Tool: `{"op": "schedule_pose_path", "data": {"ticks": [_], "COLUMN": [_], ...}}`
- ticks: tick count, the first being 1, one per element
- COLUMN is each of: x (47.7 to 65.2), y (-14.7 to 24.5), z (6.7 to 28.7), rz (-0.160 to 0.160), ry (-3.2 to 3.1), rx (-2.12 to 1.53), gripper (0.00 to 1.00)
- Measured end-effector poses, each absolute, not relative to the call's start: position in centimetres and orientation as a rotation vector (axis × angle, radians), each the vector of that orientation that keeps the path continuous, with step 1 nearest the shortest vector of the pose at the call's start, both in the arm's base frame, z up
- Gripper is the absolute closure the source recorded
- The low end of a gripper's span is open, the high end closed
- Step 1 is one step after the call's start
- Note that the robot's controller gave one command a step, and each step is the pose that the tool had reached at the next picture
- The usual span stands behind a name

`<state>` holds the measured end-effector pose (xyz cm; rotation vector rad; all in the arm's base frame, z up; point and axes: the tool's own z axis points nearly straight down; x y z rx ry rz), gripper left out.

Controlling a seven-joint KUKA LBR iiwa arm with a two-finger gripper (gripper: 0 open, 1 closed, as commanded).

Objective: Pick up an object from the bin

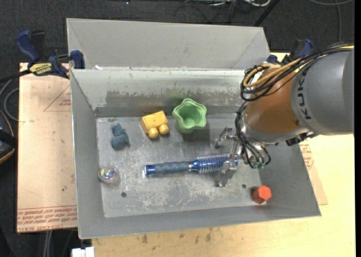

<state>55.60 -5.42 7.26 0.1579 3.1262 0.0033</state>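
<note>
The pick looks only part done: the jaws are spread low in the bin (86, 154), straddling the bristled head of the blue brush (176, 168), which lies flat on the floor right of centre, so closing and lifting are left.

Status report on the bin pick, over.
Gripper open, low in bin. Fingers straddle bristle end of blue brush. Green cup close behind, not touching.

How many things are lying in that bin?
6: blue figure and shiny ball left, yellow toy and green cup at the back, blue brush mid-floor, orange piece front right. The arm may hide more.
</note>
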Motion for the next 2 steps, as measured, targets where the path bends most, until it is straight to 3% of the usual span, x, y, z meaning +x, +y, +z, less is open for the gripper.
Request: {"op": "schedule_pose_path", "data": {"ticks": [1, 2], "x": [55.8, 56.5], "y": [-5.5, -5.5], "z": [7.7, 22.8], "rz": [0.001, 0.000], "ry": [3.123, 3.129], "rx": [0.153, 0.147], "gripper": [1.00, 1.00]}}
